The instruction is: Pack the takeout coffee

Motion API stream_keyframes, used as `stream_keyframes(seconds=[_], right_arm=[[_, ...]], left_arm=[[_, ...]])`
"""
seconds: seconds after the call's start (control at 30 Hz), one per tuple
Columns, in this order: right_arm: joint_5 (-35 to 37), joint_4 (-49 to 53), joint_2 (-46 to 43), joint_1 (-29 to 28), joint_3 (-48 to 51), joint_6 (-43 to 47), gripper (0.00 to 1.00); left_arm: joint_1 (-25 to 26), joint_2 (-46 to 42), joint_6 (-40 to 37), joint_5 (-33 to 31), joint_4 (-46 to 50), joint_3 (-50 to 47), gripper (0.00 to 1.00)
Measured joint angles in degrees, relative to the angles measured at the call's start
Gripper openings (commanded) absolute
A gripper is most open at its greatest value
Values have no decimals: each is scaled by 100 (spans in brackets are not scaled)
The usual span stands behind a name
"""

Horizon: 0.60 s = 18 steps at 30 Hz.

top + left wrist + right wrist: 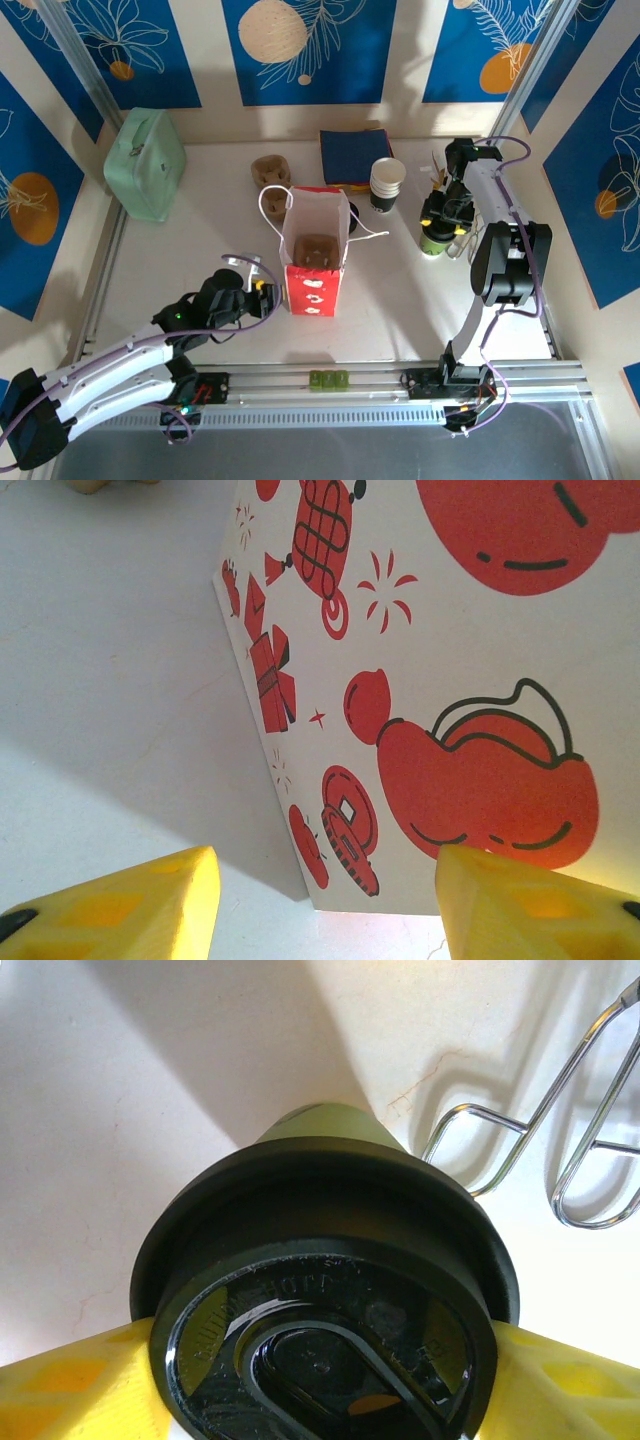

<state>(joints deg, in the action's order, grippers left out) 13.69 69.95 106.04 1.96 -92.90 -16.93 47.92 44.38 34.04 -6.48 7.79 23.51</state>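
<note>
The red-and-white paper bag (313, 262) stands open in the middle of the table (200, 240), its white cord handles flopped out to either side. A brown carrier (315, 250) sits down inside it.

Well off to the right of the bag is the coffee cup (432, 243), standing upright on the table. It has an olive-green wall and a black lid (330, 1290) pressed on. The right gripper (437, 228) is down over it. In the right wrist view its yellow fingers (70, 1390) sit one on each side of the lid's rim and look to be right against it. The lid hides the contact, so I cannot tell whether they have really clamped on. A bent wire rack (520, 1150) lies just beyond the cup, on the side away from the bag.

The left gripper (262, 288) is low at the bag's near left corner. Its fingers (130, 900) are spread apart with nothing between them, pointing at the printed face of the bag, not gripping it.

Behind the bag and to its right stands a stack of cups (387, 185), with navy napkins (355, 155) behind that. A second brown carrier (270, 170) sits behind the bag to its left. A mint-green case (145, 163) stands farther left again.
</note>
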Motion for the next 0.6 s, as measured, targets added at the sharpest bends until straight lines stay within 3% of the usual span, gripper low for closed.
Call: stream_keyframes(seconds=[0.33,0.6], right_arm=[[-15,219,-83,-162,11,-42,68],[-59,658,-737,-549,17,-146,67]], left_arm=[[0,-7,-2,0,37,0,59],[0,-83,-118,2,120,44,59]])
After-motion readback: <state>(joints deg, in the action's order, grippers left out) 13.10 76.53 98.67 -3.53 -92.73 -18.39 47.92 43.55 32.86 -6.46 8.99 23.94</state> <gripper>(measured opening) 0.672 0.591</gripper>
